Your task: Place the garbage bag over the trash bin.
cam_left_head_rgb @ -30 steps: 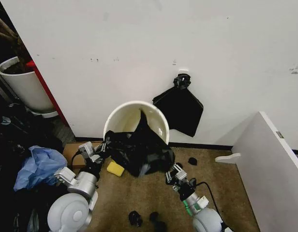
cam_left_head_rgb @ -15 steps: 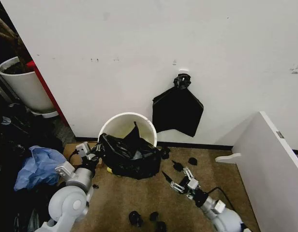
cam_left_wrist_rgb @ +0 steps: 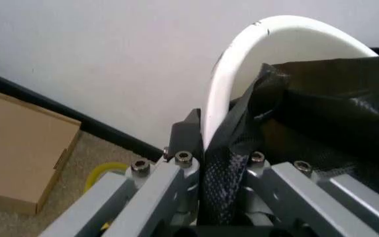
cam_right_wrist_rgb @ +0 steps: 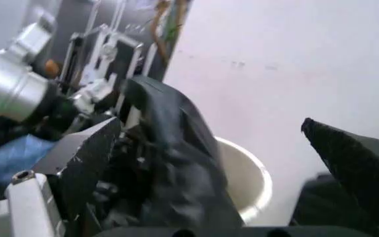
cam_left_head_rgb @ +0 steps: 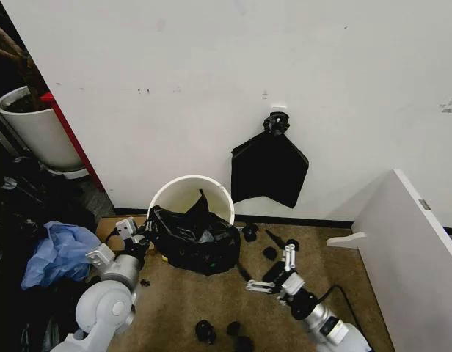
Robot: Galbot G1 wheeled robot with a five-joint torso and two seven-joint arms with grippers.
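Note:
The cream-white trash bin [cam_left_head_rgb: 189, 192] stands against the wall. The glossy black garbage bag [cam_left_head_rgb: 198, 242] hangs bunched over its front rim and down its near side. My left gripper [cam_left_head_rgb: 143, 239] is shut on the bag's left edge. In the left wrist view the bag's edge [cam_left_wrist_rgb: 221, 177] sits pinched between the fingers beside the bin's rim [cam_left_wrist_rgb: 224, 69]. My right gripper [cam_left_head_rgb: 274, 274] is open on the carpet side to the right of the bin, apart from the bag. Its wrist view faces the bag [cam_right_wrist_rgb: 176, 163] and the bin [cam_right_wrist_rgb: 247, 183] between spread fingers [cam_right_wrist_rgb: 84, 158].
A flat black bundle [cam_left_head_rgb: 270, 166] hangs on the wall right of the bin. A white planter pot [cam_left_head_rgb: 37, 130] and a blue plastic heap [cam_left_head_rgb: 59, 252] lie to the left. A cardboard box [cam_left_wrist_rgb: 18, 148] is by my left gripper, a white panel [cam_left_head_rgb: 413, 242] at right, and black scraps [cam_left_head_rgb: 211, 331] on the carpet.
The bin with the bag has come down. My right gripper let go of the bag, opened and drew back to the right. My left gripper kept its hold.

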